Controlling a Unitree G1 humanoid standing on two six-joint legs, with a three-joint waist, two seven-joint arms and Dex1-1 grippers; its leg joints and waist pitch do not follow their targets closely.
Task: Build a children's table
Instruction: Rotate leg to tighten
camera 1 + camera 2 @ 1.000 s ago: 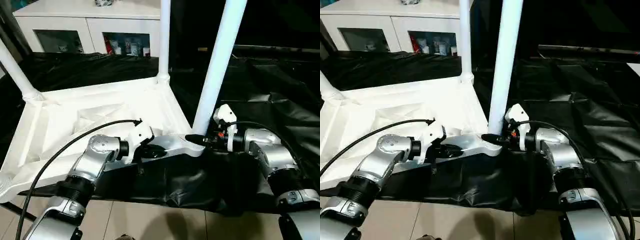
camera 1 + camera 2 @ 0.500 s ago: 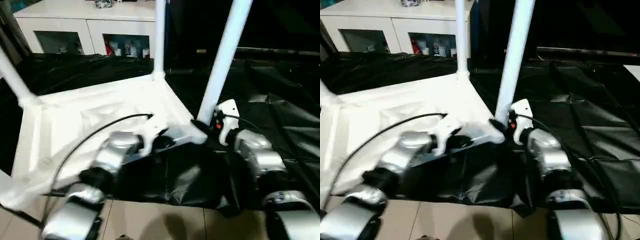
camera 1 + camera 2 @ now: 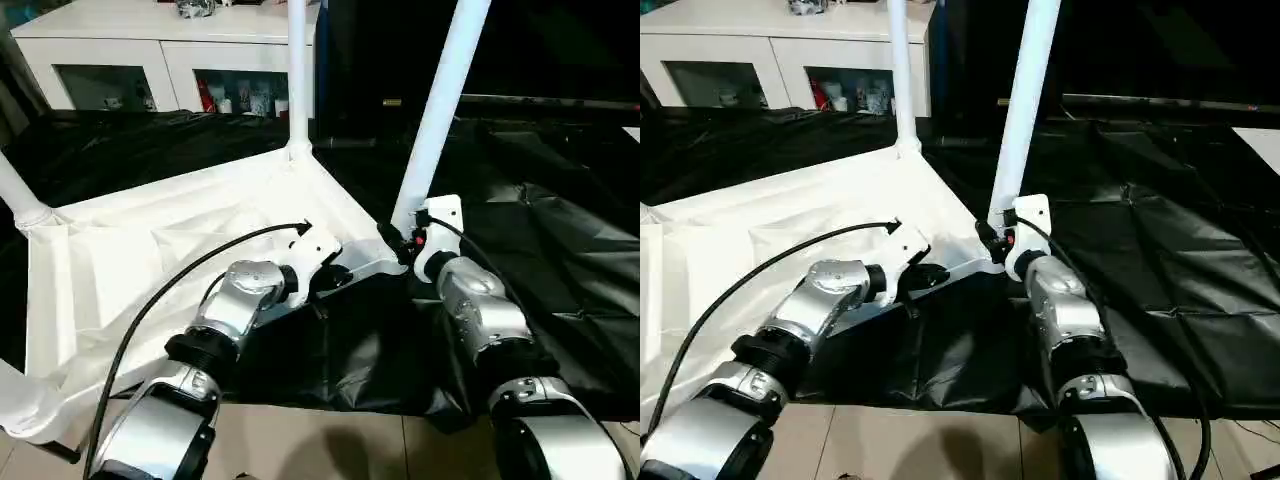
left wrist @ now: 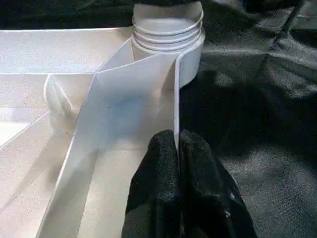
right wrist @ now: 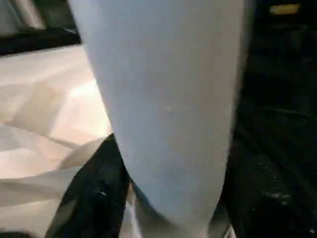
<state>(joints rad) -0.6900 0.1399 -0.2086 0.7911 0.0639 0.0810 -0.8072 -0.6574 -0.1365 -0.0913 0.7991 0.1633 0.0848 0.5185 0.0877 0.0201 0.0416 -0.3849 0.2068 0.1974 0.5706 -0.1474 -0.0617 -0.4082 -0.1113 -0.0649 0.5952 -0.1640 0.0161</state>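
The children's table lies upside down on black sheeting, its ribbed white tabletop [image 3: 150, 250] facing up. White legs stand in the corner sockets: a far leg [image 3: 297, 70], a left leg [image 3: 15, 195] and a near right leg [image 3: 440, 110]. My left gripper [image 3: 335, 280] is shut on the tabletop's thin near rim [image 4: 173, 99], a short way from the corner socket [image 4: 168, 29]. My right gripper [image 3: 398, 243] is closed around the base of the near right leg [image 5: 163, 99], with one black finger [image 5: 94, 193] against its side.
A white cabinet with glass doors [image 3: 160, 50] stands behind the table. Crumpled black sheeting [image 3: 560, 200] covers the ground to the right and hangs over the near edge. Tiled floor [image 3: 330, 440] shows below my forearms.
The whole picture has shifted, so my head has moved. Both forearms now sit closer together. The left gripper stays on the rim and the right gripper on the leg's base.
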